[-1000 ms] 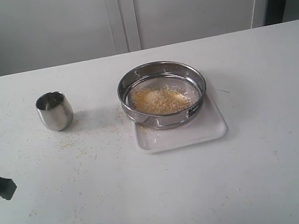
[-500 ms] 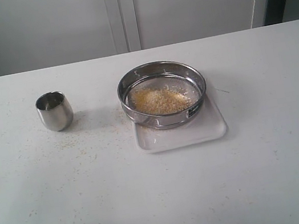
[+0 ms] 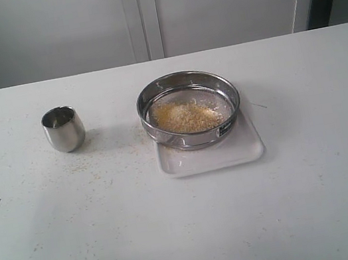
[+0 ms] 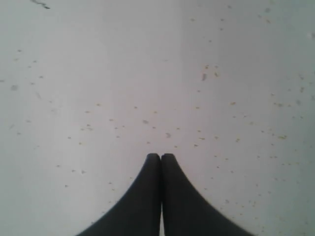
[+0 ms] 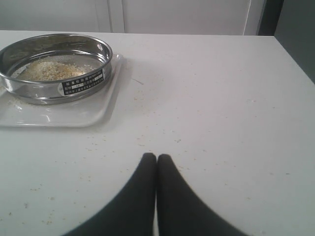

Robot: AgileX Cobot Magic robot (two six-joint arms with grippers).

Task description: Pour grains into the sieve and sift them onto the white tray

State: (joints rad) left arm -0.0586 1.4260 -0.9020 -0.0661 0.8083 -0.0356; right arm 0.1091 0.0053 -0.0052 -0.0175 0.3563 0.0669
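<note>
Left fingers (image 4: pixel 147 196) and right fingers (image 5: pixel 142 196) are both pressed shut, empty, over a white speckled tabletop (image 3: pixel 179 237). Beyond the right pair, the sieve (image 5: pixel 39 89) sits on the white tray (image 5: pixel 49 115), grains (image 5: pixel 49 70) heaped inside, its dark label (image 5: pixel 83 82) facing that camera. Only the exterior view shows the steel cup (image 3: pixel 64 128) left of the sieve; pale wall panels (image 3: pixel 205 3) stand behind.

Sieve (image 3: pixel 189 108) – round steel, dark label on rim wall – sits upright on white tray (image 3: pixel 245 150), covering its far part. Grains (image 3: pixel 185 116), yellow and pale beige, lie heaped on the mesh.
</note>
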